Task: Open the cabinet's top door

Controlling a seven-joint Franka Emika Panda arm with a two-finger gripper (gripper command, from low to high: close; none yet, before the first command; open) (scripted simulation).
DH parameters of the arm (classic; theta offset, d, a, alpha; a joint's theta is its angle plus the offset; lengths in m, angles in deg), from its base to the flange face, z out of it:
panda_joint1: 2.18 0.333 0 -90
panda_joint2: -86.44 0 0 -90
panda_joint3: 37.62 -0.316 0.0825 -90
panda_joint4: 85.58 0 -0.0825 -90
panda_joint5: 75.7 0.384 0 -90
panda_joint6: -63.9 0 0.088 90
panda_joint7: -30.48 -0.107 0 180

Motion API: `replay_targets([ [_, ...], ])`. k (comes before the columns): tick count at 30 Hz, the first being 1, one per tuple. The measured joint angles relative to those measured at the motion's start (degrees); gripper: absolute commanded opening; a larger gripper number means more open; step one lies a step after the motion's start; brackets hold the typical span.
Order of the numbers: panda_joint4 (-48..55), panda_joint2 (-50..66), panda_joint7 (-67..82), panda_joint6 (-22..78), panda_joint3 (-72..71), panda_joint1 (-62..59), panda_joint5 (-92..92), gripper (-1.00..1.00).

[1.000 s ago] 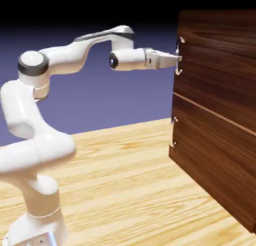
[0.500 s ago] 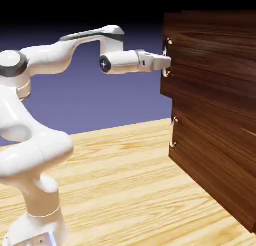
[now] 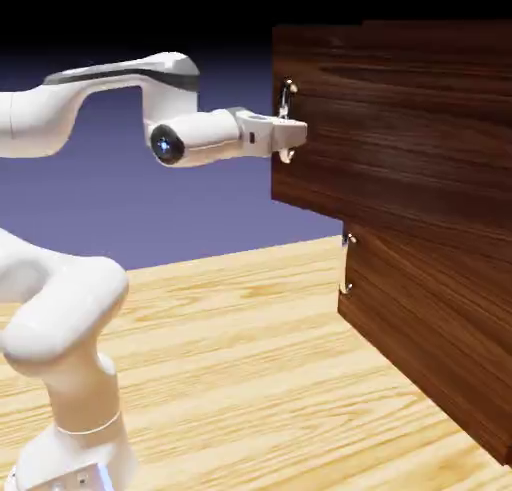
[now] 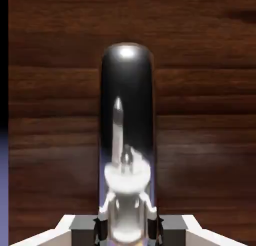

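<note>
The cabinet (image 3: 430, 309) is a large dark brown wood-grain box on the exterior view's right. Its top door (image 3: 400, 119) stands pulled out to the left, well ahead of the lower panel (image 3: 420, 329). My gripper (image 3: 292, 131) is shut on the top door's curved silver handle (image 3: 287, 119). In the hand view the shiny handle (image 4: 127, 140) runs up the middle, large, between my fingertips (image 4: 100, 225), with the top door's wood (image 4: 200, 114) behind it.
The lower panel carries a shorter silver handle (image 3: 347, 264). The light wooden table (image 3: 250, 359) stretches below and left of the cabinet. My white arm (image 3: 100, 89) spans the upper left, its base (image 3: 75, 429) at the lower left.
My gripper has drawn back to the left with the handle held, and the top door has come out of the cabinet front with it, further than half a second ago.
</note>
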Motion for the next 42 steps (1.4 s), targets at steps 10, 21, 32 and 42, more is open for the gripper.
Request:
replay_targets([
  [10,-13.35,-10.58,-4.51,12.96,20.78,10.63,-20.67,-1.00],
  [21,-18.17,-17.26,-7.74,27.96,43.61,10.72,-44.06,-1.00],
  [32,-13.51,-13.37,-6.84,44.28,66.45,9.70,-65.40,-1.00],
  [42,0.86,-2.90,-4.14,61.05,87.22,18.32,-82.12,-1.00],
])
